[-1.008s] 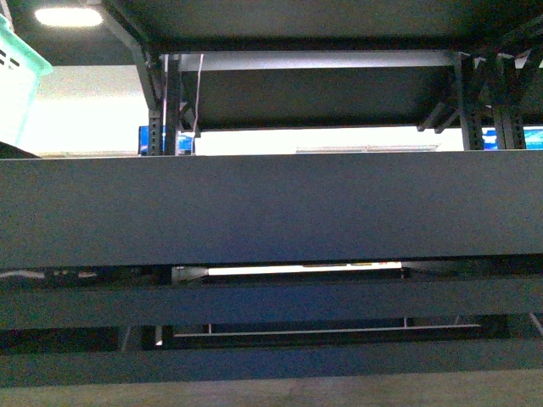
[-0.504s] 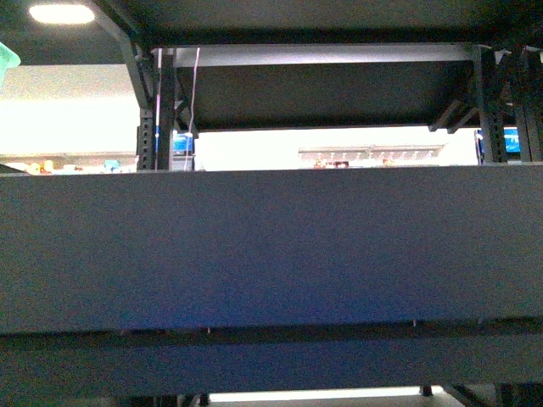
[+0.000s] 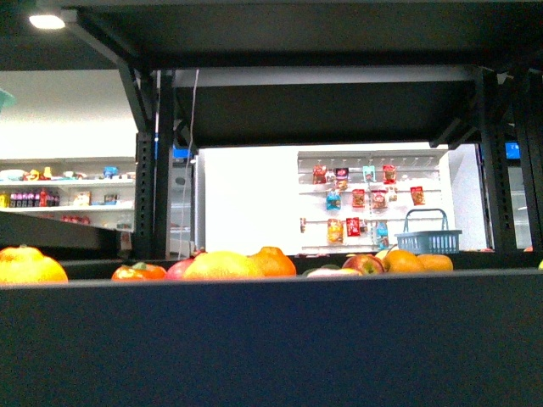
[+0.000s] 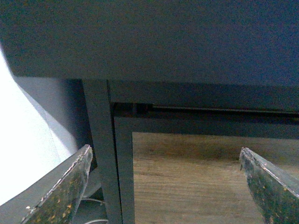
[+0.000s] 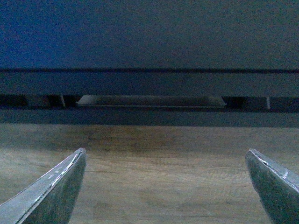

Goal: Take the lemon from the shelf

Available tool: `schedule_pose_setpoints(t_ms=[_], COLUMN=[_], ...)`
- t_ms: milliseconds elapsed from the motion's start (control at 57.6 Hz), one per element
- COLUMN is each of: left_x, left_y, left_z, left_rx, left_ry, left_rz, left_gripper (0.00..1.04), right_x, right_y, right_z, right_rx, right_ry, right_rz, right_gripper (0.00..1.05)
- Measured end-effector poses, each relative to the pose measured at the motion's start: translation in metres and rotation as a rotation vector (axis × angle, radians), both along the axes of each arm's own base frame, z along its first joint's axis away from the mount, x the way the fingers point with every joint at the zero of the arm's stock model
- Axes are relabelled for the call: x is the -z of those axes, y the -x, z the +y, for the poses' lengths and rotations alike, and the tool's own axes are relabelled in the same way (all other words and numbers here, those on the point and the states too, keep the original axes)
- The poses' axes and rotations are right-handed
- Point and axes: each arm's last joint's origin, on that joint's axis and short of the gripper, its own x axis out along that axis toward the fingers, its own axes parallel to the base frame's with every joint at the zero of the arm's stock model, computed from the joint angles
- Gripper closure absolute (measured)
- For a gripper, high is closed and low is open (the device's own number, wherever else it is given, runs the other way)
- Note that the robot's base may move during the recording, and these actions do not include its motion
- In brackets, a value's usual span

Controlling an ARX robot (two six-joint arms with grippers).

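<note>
Front view: matte, oval yellow lemon (image 3: 222,265) behind the front edge of the black metal shelf (image 3: 271,339); left hand (image 4: 163,184) and right hand (image 5: 166,184), both released, face lower decks.

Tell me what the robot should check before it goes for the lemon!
1. Left fingers open and empty: ok.
2. Right fingers open and empty: ok.
3. Lemon found: cannot tell. A yellow fruit peeks over the shelf edge, but most of it is hidden.
4. Fingers up by the fruit: not ok. Both wrist views show only dark shelf parts and wooden floor, and no arm shows in the front view.
5. Room above the fruit to reach in: ok. There is an open gap under the next deck.
</note>
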Motion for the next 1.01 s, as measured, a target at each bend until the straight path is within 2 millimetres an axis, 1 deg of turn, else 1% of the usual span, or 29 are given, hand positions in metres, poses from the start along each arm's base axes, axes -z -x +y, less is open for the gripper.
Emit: schedule_pose_setpoints(t_ms=[1008], left_x=[0.0], left_y=[0.0], left_z=[0.0], left_rx=[0.0], left_ry=[0.0], left_rz=[0.0], left_gripper=[0.08], right_x=[0.0], right_y=[0.0], right_z=[0.0], right_rx=[0.0], right_ry=[0.0], right_rz=[0.0], right_gripper=[0.02])
